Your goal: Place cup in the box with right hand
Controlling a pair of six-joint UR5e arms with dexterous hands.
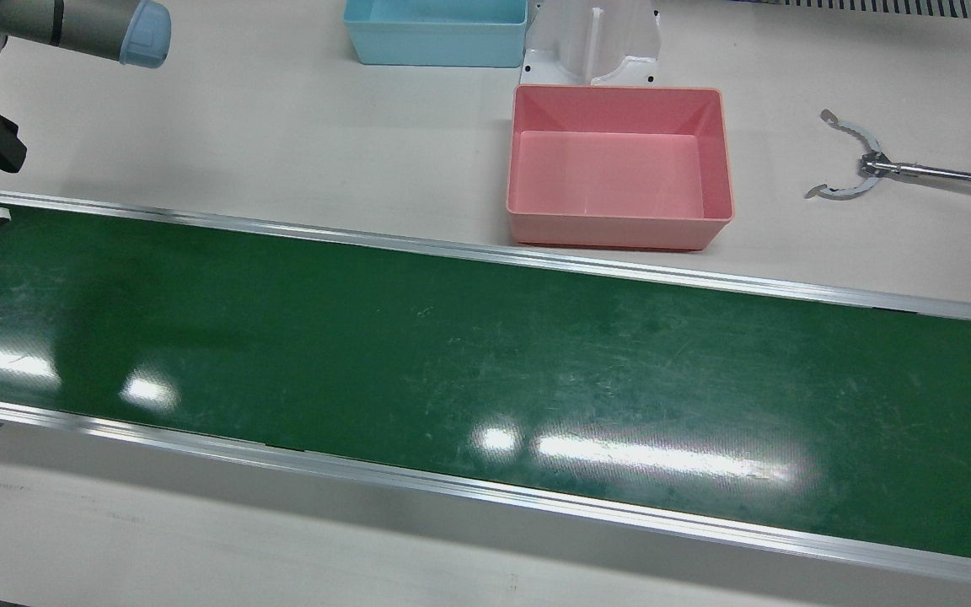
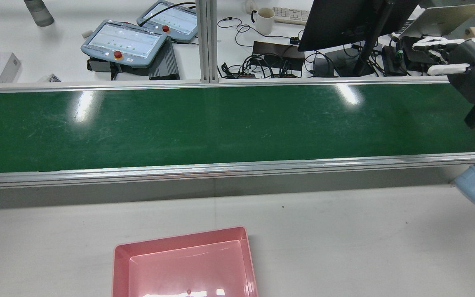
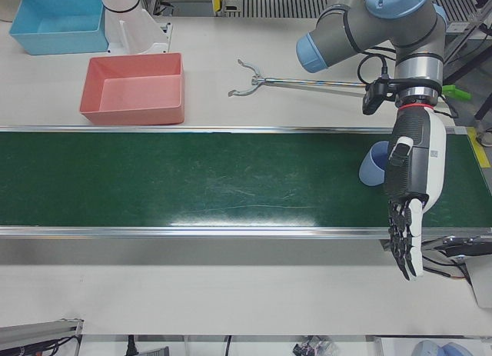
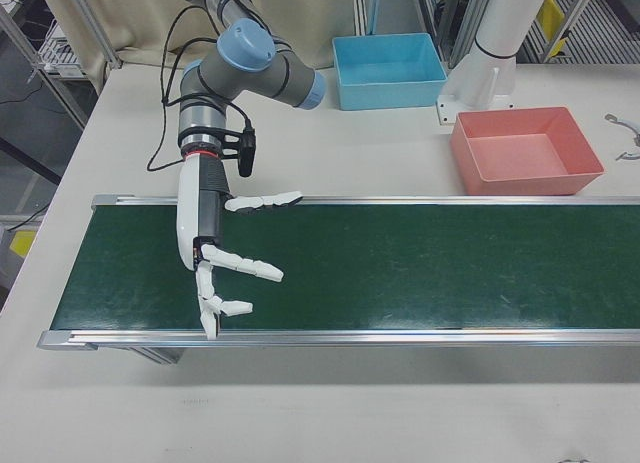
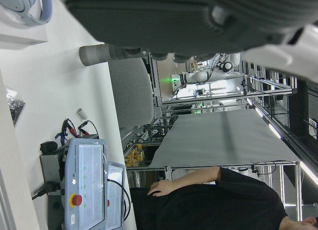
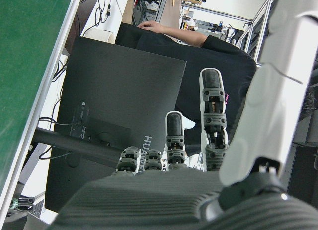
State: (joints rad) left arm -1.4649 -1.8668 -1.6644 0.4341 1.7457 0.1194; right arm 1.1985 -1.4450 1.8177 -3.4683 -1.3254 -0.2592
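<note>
Right-front view shows your right hand (image 4: 215, 268) spread and empty over one end of the green belt (image 4: 400, 263)

Your cup (image 3: 374, 164), pale blue and lying on its side, sits on the belt at the opposite end, close to the edge nearest the arms, just beside your left hand (image 3: 411, 194), which hangs fingers-down and apart, holding nothing. Your pink box (image 1: 620, 164) stands empty on the white tabletop (image 1: 283, 135), right against the belt's rail; a blue bin (image 1: 435, 32) sits nearer the tabletop's robot-side edge, and a metal grabber tool (image 1: 865, 164) lies beside the pink box
</note>
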